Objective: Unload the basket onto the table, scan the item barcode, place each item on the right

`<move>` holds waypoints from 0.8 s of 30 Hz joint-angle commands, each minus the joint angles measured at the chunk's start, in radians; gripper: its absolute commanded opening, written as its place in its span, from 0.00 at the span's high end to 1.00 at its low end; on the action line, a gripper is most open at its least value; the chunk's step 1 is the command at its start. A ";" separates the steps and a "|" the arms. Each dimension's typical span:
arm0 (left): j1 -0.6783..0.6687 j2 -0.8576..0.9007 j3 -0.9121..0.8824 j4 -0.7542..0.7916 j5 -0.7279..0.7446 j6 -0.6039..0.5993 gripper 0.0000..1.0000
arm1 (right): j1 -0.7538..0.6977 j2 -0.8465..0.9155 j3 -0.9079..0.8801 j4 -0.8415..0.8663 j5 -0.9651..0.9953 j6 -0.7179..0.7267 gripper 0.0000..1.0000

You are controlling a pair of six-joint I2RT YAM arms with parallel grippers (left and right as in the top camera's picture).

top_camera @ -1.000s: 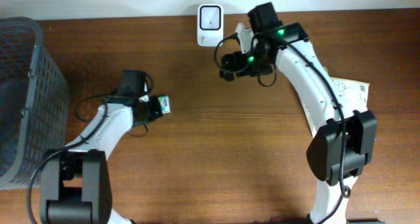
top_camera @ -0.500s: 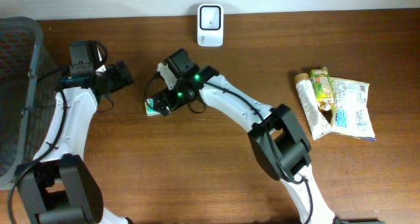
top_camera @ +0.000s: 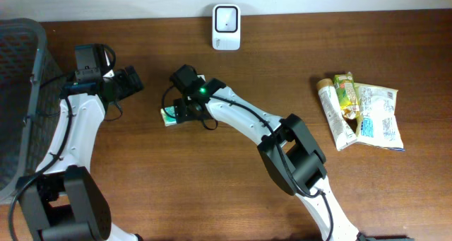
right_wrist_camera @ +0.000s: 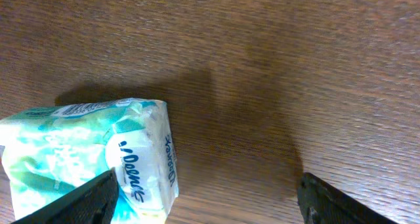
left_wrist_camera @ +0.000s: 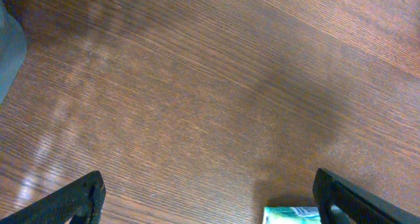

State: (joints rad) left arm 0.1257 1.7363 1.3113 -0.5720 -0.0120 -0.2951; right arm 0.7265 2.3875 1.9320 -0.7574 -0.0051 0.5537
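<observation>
Tissue pack (right_wrist_camera: 85,152) — open table (right_wrist_camera: 295,66) alongside

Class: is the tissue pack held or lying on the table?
Lying on the table: the tissue pack rests flat, right gripper open above.

Twin white arms, black at every joint
Left arm (top_camera: 68,138) and right arm (top_camera: 247,122): white shells, black motor housings — thin black cables (top_camera: 244,108) alongside, green lights (top_camera: 201,92) at the right wrist, black tool fingers (left_wrist_camera: 75,201).

Right claw (top_camera: 181,110) hides part of the tissue pack (top_camera: 169,116).
</observation>
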 commanded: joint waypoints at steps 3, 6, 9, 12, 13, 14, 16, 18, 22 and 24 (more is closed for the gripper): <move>0.000 -0.016 0.016 0.002 -0.007 0.012 0.01 | -0.101 -0.018 0.072 -0.168 0.067 -0.251 0.12; 0.000 -0.016 0.016 0.002 -0.007 0.012 0.01 | -0.148 -0.018 0.179 -0.285 0.128 -0.262 0.12; 0.000 -0.016 0.016 0.002 -0.007 0.012 0.01 | -0.161 -0.018 0.226 -0.306 0.279 -0.256 0.12; 0.000 -0.016 0.016 0.002 -0.007 0.012 0.01 | -0.160 -0.018 0.240 -0.314 0.099 -0.200 0.11; 0.000 -0.016 0.016 0.002 -0.007 0.012 0.01 | -0.157 -0.018 0.239 -0.311 -0.019 -0.190 0.12; 0.000 -0.016 0.016 0.002 -0.007 0.012 0.01 | -0.150 -0.016 0.232 -0.292 -0.152 -0.127 0.12; 0.000 -0.016 0.016 0.002 -0.007 0.012 0.01 | -0.130 -0.010 0.224 -0.236 -0.223 -0.037 0.22; 0.000 -0.016 0.016 0.002 -0.007 0.012 0.01 | -0.103 0.009 0.211 -0.160 -0.173 0.048 0.38; 0.000 -0.016 0.016 0.002 -0.007 0.012 0.01 | -0.072 0.072 0.210 -0.111 -0.050 0.294 0.44; 0.000 -0.016 0.016 0.002 -0.007 0.012 0.01 | -0.067 0.093 0.210 -0.137 -0.018 0.433 0.44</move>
State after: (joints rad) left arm 0.1257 1.7363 1.3113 -0.5720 -0.0120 -0.2951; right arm 0.6567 2.4329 2.1475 -0.8696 -0.0982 0.7383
